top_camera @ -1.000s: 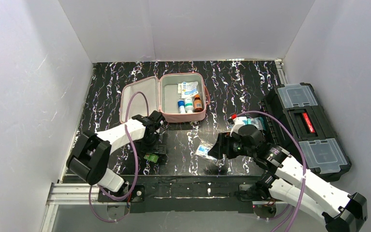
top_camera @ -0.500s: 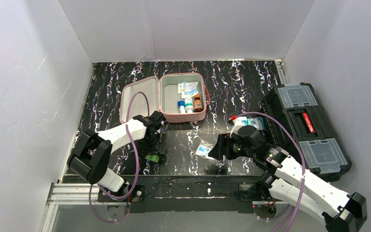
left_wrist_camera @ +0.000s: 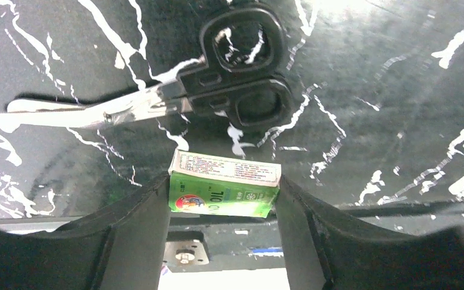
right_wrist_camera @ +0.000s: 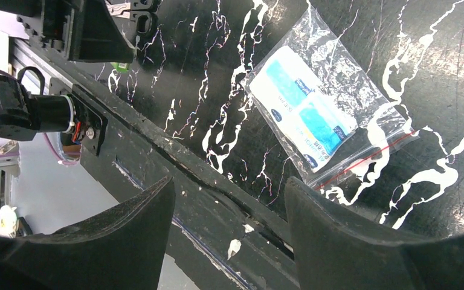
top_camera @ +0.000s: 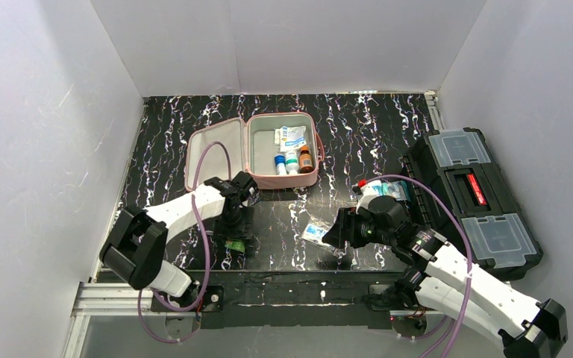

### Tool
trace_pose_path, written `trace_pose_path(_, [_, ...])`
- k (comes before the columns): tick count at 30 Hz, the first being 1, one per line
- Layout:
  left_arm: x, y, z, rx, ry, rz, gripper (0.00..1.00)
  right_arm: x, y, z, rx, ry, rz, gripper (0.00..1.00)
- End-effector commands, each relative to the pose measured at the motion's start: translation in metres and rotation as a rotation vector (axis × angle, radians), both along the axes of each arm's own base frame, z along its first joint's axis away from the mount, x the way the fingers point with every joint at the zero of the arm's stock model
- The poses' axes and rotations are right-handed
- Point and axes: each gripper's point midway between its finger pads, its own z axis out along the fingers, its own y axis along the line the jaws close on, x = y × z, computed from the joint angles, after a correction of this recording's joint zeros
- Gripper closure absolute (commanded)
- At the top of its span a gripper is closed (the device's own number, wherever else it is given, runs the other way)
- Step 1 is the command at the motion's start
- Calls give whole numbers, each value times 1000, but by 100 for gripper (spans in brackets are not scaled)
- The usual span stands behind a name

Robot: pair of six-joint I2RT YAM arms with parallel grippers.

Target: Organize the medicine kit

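The pink medicine kit lies open at the back centre, with small bottles and packets in its grey right half. My left gripper is down at the near edge, fingers pressed on both ends of a small green box. Black-handled scissors lie just beyond the box. My right gripper is open and empty, hovering by a clear bag with a blue-and-white packet, which also shows in the top view.
A black toolbox with clear compartments stands at the right. More packets and a red-capped item lie beside it. The table's near edge and metal rail run under both grippers. White walls enclose the table.
My left arm has shifted slightly over the green box, closing round it. My right arm has barely moved.
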Motion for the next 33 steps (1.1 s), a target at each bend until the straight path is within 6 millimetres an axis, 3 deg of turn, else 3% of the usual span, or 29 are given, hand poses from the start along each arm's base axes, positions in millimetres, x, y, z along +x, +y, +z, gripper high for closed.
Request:
trace_pose_path(1, [7,-8,42,-37,-81,-20,56,1,3,9,32,-26,3,27])
trace_pose_path(7, [33,-24,99,-96,-197,-49,56,3,3,13,34,-34,-3,28])
trace_pose_path(12, [73,-42,144,-115,-305,-69,54,4,4,15,41,-39,-10,28])
trace_pose_path(17, [118,-66,173,-114,-381,-90,52,4,5,19,60,-37,-12,28])
trace_pose_path(26, [192,-103,167,-71,-412,-109,53,1,8,27,96,-42,-4,29])
trace_pose_path(33, [238,-113,151,-87,-430,-69,55,-1,10,27,99,-33,12,29])
